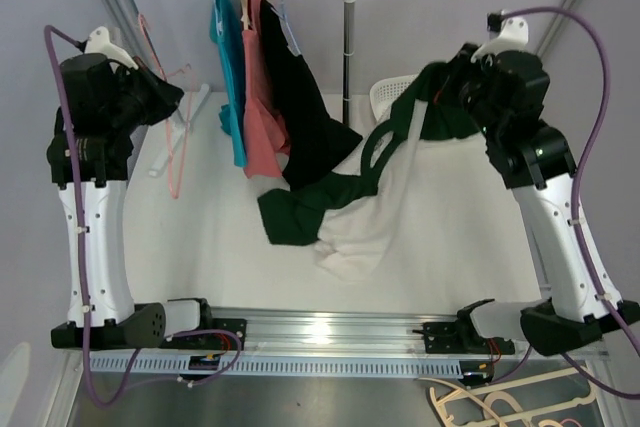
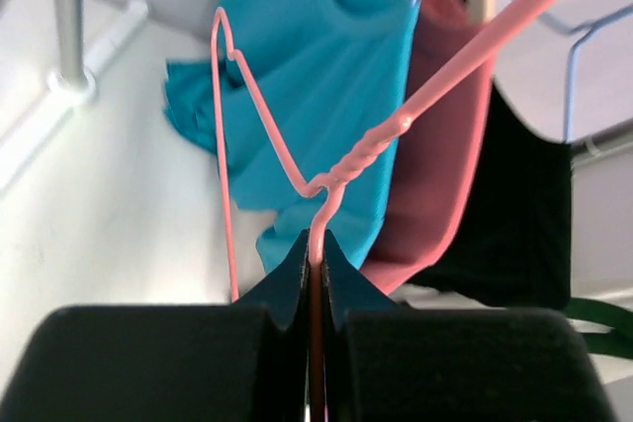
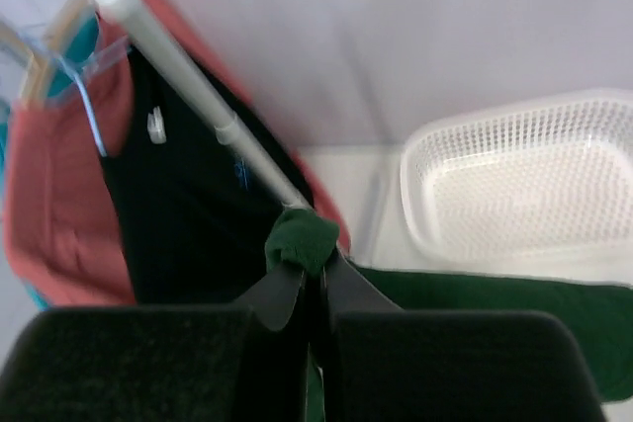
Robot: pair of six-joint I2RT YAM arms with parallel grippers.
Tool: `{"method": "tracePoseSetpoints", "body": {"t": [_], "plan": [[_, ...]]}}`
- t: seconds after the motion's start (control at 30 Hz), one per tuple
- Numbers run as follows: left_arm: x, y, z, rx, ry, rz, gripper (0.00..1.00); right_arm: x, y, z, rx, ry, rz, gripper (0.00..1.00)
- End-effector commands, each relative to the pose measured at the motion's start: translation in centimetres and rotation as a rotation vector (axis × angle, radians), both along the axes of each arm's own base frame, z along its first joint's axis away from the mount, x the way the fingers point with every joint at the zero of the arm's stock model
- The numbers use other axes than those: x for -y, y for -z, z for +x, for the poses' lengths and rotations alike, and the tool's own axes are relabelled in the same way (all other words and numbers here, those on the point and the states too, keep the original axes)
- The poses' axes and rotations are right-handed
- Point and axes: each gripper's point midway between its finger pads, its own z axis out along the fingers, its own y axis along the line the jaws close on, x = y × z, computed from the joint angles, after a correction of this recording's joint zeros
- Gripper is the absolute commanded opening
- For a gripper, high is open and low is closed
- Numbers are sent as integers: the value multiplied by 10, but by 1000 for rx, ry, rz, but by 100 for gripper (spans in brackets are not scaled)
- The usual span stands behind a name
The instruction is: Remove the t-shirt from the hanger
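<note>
Green t-shirt hangs pinched in the closed right gripper, trailing below its fingers onto the table, left gripper clamped on the bare pink hanger; best move probably: hold both pinches firm, lower shirt flat.

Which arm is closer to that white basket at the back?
The right. Its end effector, shut on the green t-shirt, hangs just beside the white basket. The left end effector holds the pink hanger far off, beyond the hanging clothes.
</note>
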Motion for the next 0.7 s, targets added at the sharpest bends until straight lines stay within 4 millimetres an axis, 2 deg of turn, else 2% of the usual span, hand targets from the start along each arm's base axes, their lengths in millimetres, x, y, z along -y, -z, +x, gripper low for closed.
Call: {"method": "tracePoseSetpoints", "body": {"t": [0.0,0.03,0.13,0.17,0.2,0.23,0.27,0.3,0.37,0.4,0.43,0.47,0.5,0.53,0.57,0.67], "plan": [[-17,-45,1,137,-57,48,1,9,-93,24,247,38,59,0],[-20,-39,11,113,-63,45,1,5,-85,52,229,45,45,0],[-25,-38,21,88,-69,38,1,19,-122,85,337,115,83,0],[-26,-36,23,80,-74,41,1,23,-130,91,373,140,92,0],[-28,-36,25,79,-87,46,1,31,-149,95,456,189,114,0],[-30,-33,27,76,-90,52,1,35,-159,97,500,207,114,0],[-31,-32,28,76,-98,58,1,37,-158,109,514,231,117,0],[-36,-33,28,83,-119,67,1,44,-173,112,576,260,140,0],[-41,-38,32,106,-137,80,1,47,-183,122,640,271,130,0],[-42,-39,34,116,-142,83,1,51,-203,118,737,286,155,0],[-45,-40,36,124,-153,88,1,56,-207,121,766,312,144,0],[-48,-44,41,144,-158,97,1,61,-226,112,828,323,158,0],[-50,-46,43,153,-163,100,1,62,-226,126,854,327,163,0],[-53,-46,46,154,-175,109,1,68,-236,124,900,321,162,0],[-55,-49,49,167,-181,114,1,73,-251,115,963,321,181,0],[-61,-43,60,158,-199,120,1,88,-272,107,1115,345,236,0]]}}
